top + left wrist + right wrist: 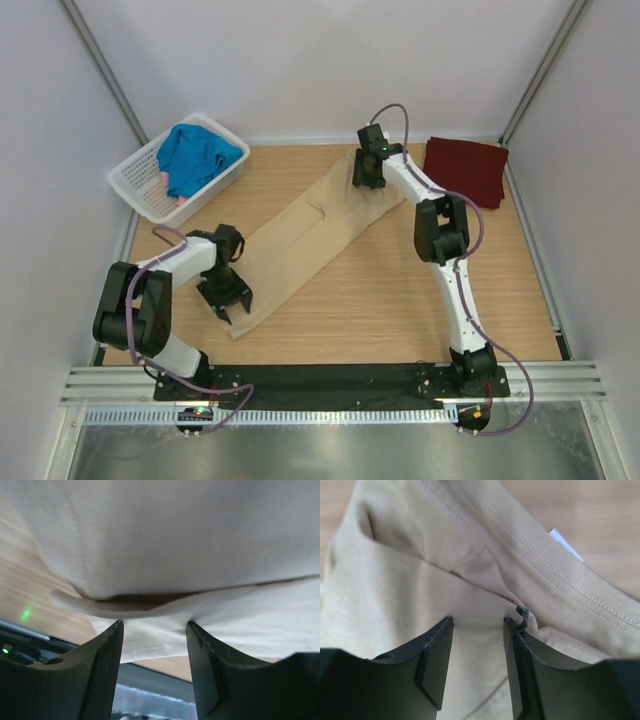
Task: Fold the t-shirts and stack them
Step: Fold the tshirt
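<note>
Tan cotton t-shirt (pixel 310 240): lies on the light wooden table (pixel 400 310) as one long narrow band, already doubled lengthwise and running on a slant. It is not yet folded across and not yet stacked.

White plastic lattice basket (pixel 130 188): well apart from the tan shirt, off its far-left side. It holds a crumpled bright blue t-shirt (pixel 195 155), with a sliver of pink cloth (pixel 182 199) showing under it.

Dark maroon t-shirt (pixel 467 168): folded flat, near the tan shirt's far end, to its right.

Left claw (pixel 152 626): at the tan shirt's near end, fingers parted, and the hem fold sits just beyond the tips, not pinched.

Right claw (pixel 479 619): at the tan shirt's far end, fingers parted over the seamed cloth, gripping nothing.

Risks, as I judge them:
- One right fingertip seems to touch a raised ridge of cloth. A snag there on lift-off would drag the fold open.
- The layers are loose at the near hem. Pinching only the top layer would split the band during the cross fold.
- The band's slant could leave the halves misaligned.
</note>
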`<action>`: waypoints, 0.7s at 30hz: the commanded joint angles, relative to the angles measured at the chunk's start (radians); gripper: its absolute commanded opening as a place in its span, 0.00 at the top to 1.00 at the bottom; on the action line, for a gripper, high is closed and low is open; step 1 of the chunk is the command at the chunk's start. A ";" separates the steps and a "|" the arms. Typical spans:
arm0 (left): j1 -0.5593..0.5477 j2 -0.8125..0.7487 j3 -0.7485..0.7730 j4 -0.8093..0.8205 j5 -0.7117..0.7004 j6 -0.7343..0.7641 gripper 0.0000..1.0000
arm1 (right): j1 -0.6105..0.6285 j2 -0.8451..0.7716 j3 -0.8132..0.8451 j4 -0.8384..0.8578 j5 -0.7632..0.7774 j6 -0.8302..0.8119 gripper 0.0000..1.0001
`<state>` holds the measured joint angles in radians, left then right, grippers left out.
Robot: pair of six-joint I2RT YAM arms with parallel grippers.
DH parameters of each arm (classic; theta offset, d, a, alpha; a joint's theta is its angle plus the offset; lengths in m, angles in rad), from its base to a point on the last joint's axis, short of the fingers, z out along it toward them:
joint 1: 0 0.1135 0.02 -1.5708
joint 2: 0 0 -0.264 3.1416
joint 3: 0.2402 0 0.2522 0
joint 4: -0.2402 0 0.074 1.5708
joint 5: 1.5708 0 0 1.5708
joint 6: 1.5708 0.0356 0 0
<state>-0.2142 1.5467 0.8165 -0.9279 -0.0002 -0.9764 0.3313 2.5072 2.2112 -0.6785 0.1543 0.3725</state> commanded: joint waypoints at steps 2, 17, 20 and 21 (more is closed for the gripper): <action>-0.209 -0.002 -0.020 -0.028 0.058 -0.152 0.45 | -0.003 0.186 0.232 -0.021 -0.047 -0.078 0.47; -0.631 0.098 0.513 0.080 0.209 -0.194 0.43 | -0.003 -0.120 0.256 -0.239 -0.039 -0.054 0.35; -0.594 0.052 0.572 -0.001 0.134 -0.128 0.42 | 0.002 -0.210 0.120 -0.228 -0.073 0.017 0.34; -0.576 0.021 0.575 -0.027 0.097 -0.111 0.42 | 0.006 -0.223 0.089 -0.228 -0.070 0.032 0.34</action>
<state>-0.8330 1.6466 1.3571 -0.8459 0.1780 -1.1603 0.3313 2.4439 2.3672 -0.8780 0.0940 0.3416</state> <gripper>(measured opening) 0.580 0.654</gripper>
